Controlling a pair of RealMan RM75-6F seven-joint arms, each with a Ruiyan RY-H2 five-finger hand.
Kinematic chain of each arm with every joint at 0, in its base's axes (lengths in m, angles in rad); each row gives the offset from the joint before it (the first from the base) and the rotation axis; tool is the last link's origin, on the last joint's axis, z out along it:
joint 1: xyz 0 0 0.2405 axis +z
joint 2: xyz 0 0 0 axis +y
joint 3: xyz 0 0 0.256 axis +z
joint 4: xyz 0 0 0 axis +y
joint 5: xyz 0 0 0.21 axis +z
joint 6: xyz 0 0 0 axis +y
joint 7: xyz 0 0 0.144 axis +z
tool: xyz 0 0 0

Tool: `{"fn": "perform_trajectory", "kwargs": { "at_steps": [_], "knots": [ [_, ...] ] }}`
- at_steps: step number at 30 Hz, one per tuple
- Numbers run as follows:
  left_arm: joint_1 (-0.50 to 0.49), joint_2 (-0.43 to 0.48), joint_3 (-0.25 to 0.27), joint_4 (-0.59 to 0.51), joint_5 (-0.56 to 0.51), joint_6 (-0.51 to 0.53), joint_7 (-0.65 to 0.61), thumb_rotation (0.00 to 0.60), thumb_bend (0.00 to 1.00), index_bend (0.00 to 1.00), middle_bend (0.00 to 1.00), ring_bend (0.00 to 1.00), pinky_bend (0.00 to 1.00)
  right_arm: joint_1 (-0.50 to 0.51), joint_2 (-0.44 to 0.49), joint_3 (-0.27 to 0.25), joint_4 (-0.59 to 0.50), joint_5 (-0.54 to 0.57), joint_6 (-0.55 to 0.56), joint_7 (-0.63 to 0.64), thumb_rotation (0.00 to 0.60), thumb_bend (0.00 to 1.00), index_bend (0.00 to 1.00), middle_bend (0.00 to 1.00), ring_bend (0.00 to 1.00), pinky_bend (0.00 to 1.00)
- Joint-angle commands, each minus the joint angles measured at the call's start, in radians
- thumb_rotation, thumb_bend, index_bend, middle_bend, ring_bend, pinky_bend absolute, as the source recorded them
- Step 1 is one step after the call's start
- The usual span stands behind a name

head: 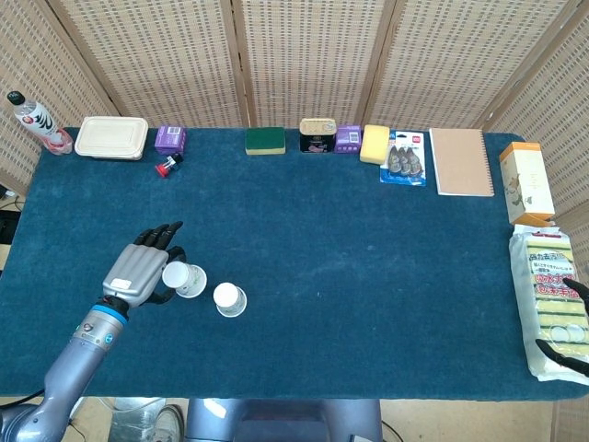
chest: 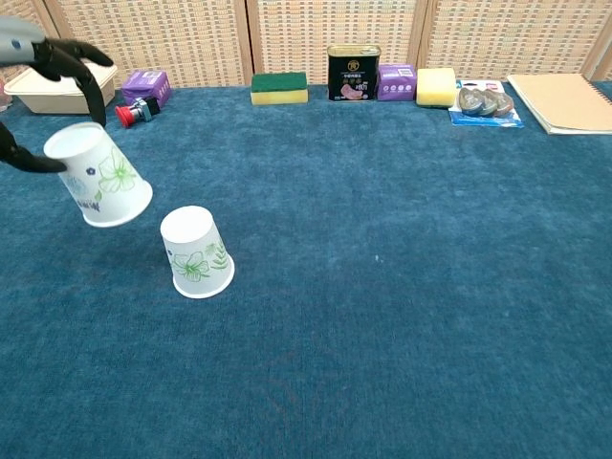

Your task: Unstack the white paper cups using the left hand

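Observation:
One white paper cup (head: 229, 299) (chest: 196, 253) with a green flower print stands upside down on the blue tablecloth. A second cup (head: 184, 279) (chest: 98, 176) of the same kind hangs tilted just above the cloth, to the left of the first. My left hand (head: 140, 270) (chest: 43, 67) holds that second cup by its closed end, thumb and fingers around it; in the chest view only its fingertips show at the left edge. Of my right hand (head: 568, 350) only dark fingertips show at the right edge of the head view, over a sponge pack.
Along the far edge stand a bottle (head: 35, 122), a lidded box (head: 111, 137), purple packs (head: 170, 139), a red item (head: 165, 168), a green sponge (head: 265, 140), a tin (head: 317, 135), a yellow sponge (head: 375, 144) and a notebook (head: 460, 161). A sponge pack (head: 554, 299) lies at the right.

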Motion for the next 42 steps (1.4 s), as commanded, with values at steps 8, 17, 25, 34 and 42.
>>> {"fn": "perform_trajectory", "kwargs": {
  "at_steps": [8,17,25,34,42],
  "knots": [
    [0.009,-0.107,0.031,0.114,-0.006,-0.049,-0.016,0.6,0.24,0.38,0.0,0.0,0.09,-0.001,0.004,0.001,0.003,0.003,0.001,0.017,0.6,0.16,0.15,0.02,0.0,0.0],
    [0.007,-0.157,0.028,0.152,-0.017,-0.047,-0.002,0.6,0.24,0.38,0.0,0.0,0.09,-0.002,0.008,0.001,0.007,0.002,0.003,0.036,0.6,0.16,0.15,0.02,0.0,0.0],
    [-0.002,-0.186,0.021,0.164,-0.034,-0.043,0.021,0.6,0.24,0.38,0.0,0.0,0.09,-0.002,0.008,0.001,0.007,0.004,0.002,0.041,0.6,0.16,0.15,0.02,0.0,0.0],
    [-0.003,-0.194,0.018,0.145,-0.053,-0.014,0.055,0.6,0.23,0.22,0.0,0.0,0.09,-0.003,0.011,0.001,0.011,0.003,0.004,0.053,0.6,0.16,0.15,0.02,0.0,0.0],
    [0.004,-0.174,0.016,0.122,-0.036,-0.011,0.04,0.6,0.19,0.03,0.0,0.0,0.09,-0.003,0.013,0.0,0.009,0.004,0.004,0.054,0.6,0.16,0.15,0.02,0.0,0.0]
  ]
}}
